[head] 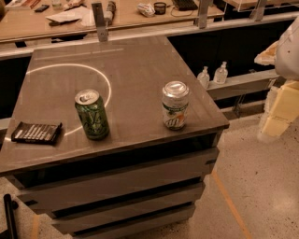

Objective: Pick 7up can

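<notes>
Nearest the camera: front of the bench [140,70], built of stacked horizontal slats [121,186] with dark gaps between them. To the right of it, speckled floor [266,182] marked with an orange line [229,200].

Along the front edge of the bench top, left to right:
- Flat black packet [36,132], lying at the front left corner.
- Dark-green can [92,115], upright, left of centre, close to the front edge.
- 7up can [175,105], upright near the front right corner, just inside the right edge. Silver top up, green band and orange-red spot facing the camera. Well apart from the dark-green can.

Behind the cans: bright ring of light [70,65] on the left half of the top, reaching toward the rear left corner.

Beyond the right edge of the bench: gripper [280,109], cream-yellow, below a white arm section [289,51]. Off the bench and well apart from the 7up can. Open.

Past the middle of the right edge: two clear bottles [203,77] on a grey ledge [243,81].

Farthest back, beyond the rear edge: wooden table [126,14] with scattered small items.
</notes>
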Motion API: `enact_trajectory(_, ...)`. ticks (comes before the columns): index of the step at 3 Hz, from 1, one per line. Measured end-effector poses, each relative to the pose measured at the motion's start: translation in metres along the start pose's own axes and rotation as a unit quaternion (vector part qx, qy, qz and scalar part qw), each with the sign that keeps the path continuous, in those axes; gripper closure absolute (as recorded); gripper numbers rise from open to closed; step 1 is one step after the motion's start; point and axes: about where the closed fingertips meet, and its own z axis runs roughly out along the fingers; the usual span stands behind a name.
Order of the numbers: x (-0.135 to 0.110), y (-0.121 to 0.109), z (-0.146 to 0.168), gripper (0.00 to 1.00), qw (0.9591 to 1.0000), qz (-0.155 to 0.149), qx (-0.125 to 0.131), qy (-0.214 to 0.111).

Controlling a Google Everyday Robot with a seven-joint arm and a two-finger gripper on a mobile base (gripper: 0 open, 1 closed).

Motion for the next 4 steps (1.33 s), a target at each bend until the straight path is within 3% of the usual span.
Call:
enact_trajectory(1,0.000,0.000,0.000,0.00,1.0000,0.000,0.000,0.000)
enact_trajectory(2,-0.015,-0.013,0.005,0.00,0.9997,-0.017,0.000,-0.018)
enact_trajectory(3,-0.059,-0.044,0.032,0.00,0.9965,-0.054,-0.018,-0.062)
enact_trajectory(4,-0.108,-0.054,0.058,0.00,0.9883,-0.079,-0.046,-0.122)
